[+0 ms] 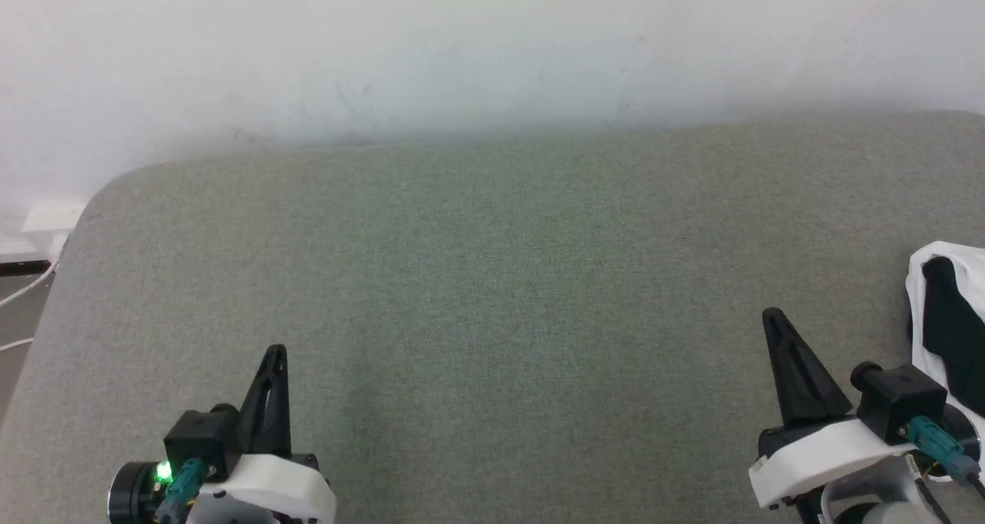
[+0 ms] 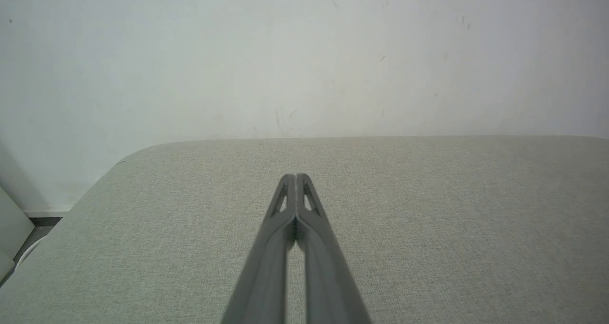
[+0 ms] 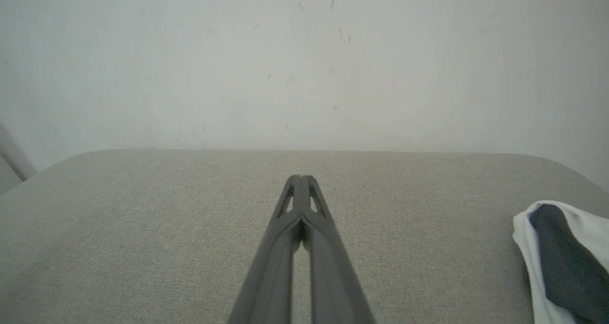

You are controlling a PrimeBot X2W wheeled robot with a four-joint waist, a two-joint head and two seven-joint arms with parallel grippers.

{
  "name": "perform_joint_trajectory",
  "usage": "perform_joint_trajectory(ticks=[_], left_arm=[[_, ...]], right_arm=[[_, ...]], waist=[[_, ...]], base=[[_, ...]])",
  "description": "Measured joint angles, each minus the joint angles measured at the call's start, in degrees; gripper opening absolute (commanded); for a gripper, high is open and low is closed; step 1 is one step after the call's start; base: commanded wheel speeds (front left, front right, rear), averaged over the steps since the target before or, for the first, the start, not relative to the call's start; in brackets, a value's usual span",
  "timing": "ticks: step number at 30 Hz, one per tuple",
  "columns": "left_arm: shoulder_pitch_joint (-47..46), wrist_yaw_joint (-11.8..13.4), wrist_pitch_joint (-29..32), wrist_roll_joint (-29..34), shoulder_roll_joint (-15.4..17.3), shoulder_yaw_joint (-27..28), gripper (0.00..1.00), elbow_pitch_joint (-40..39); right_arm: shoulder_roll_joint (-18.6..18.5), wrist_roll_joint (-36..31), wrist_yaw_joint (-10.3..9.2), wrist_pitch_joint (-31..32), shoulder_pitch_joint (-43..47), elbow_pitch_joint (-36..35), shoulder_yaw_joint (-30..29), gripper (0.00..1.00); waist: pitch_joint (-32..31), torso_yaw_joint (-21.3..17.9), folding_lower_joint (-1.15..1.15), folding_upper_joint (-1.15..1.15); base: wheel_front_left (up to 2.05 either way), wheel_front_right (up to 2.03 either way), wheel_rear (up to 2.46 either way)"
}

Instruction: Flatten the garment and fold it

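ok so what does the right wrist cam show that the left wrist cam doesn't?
Right wrist, not left wrist: the shirt, a bunched black-and-white heap at the lower right edge, lying apart from the fingers.

Left wrist, not right wrist: a dark strip of floor at the lower left, beside a pale object that both views show; what that object is cannot be told.

Both: the grey padded surface, the scuffed white wall, and a shut gripper up the middle holding nothing, the right gripper in one and the left gripper in the other.

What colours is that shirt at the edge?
The garment is white with a black part, clearest in the right wrist view.
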Motion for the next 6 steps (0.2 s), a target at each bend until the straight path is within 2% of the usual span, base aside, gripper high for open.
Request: perform_joint_trajectory(ticks=[6], left_arm=[[0.0,0.0,0.9,0.3,-0.2,-0.1,0.0,-0.3]], right_arm=[[0.0,-0.5,0.0,0.5,0.0,0.0,-0.1,0.0]], waist=[[-0.1,0.1,0.0,0.0]], base=[[0.0,0.0,0.0]])
